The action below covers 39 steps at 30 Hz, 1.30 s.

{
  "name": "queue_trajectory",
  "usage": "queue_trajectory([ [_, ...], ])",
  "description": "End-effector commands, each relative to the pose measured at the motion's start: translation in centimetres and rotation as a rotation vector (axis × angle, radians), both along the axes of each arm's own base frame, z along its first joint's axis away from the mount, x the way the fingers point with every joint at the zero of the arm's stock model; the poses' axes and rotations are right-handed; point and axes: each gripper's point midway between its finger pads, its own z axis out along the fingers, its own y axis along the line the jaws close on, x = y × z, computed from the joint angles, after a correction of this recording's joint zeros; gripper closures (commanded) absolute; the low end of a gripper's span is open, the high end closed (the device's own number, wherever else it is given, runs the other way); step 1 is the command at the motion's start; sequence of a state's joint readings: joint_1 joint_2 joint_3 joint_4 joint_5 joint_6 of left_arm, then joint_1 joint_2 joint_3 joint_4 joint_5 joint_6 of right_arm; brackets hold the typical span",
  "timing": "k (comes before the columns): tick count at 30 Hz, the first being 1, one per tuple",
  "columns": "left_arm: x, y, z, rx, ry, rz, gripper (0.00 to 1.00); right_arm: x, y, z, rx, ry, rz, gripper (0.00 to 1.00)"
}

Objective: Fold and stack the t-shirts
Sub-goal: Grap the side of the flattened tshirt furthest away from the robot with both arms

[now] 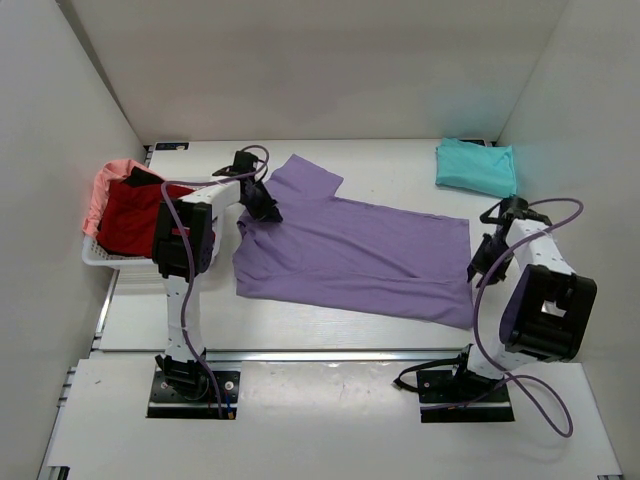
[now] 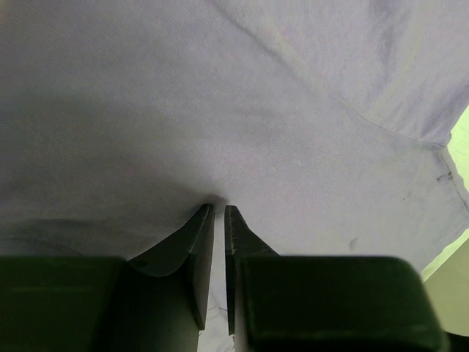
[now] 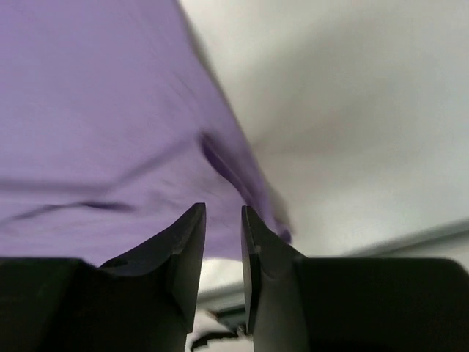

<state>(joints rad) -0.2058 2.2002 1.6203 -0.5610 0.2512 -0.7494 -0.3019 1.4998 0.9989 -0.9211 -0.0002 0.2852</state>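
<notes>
The large lavender-purple t-shirt lies spread flat in the middle of the table. My left gripper sits on its upper left part near the sleeve. In the left wrist view the jaws are nearly together, with nothing gripped between them, their tips at the lavender cloth. My right gripper is at the shirt's right edge. In the right wrist view its jaws stand a little apart with nothing between them, and the shirt's edge lies just beyond the tips. The teal t-shirt lies folded at the back right.
A white lattice basket stands at the left edge of the table. It holds the red t-shirt, with the salmon-pink t-shirt behind it. White walls enclose the table at the back and both sides.
</notes>
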Motion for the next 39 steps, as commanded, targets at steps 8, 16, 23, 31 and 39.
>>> queue_trajectory([
  [8, 5.6, -0.2, 8.9, 0.018, -0.251, -0.006, 0.65, 10.5, -1.5, 1.9, -0.025, -0.23, 0.048, 0.73],
  [16, 13.1, 0.2, 10.9, 0.171, -0.406, 0.009, 0.51, 14.9, -1.4, 1.1, -0.021, -0.225, 0.073, 0.7],
  [23, 16.1, 1.6, 6.6, 0.231, -0.376, 0.008, 0.45, 17.9, -2.2, 1.7, -0.02, -0.248, 0.069, 0.69],
  [31, 15.4, 3.1, 2.8, 0.311, -0.325, -0.002, 0.42, 17.4, -2.0, 0.7, -0.01, -0.227, 0.065, 0.68],
  [39, 15.8, 0.5, 2.2, 0.212, -0.343, -0.053, 0.41, 18.9, -2.5, -0.7, -0.037, -0.198, 0.052, 0.66],
])
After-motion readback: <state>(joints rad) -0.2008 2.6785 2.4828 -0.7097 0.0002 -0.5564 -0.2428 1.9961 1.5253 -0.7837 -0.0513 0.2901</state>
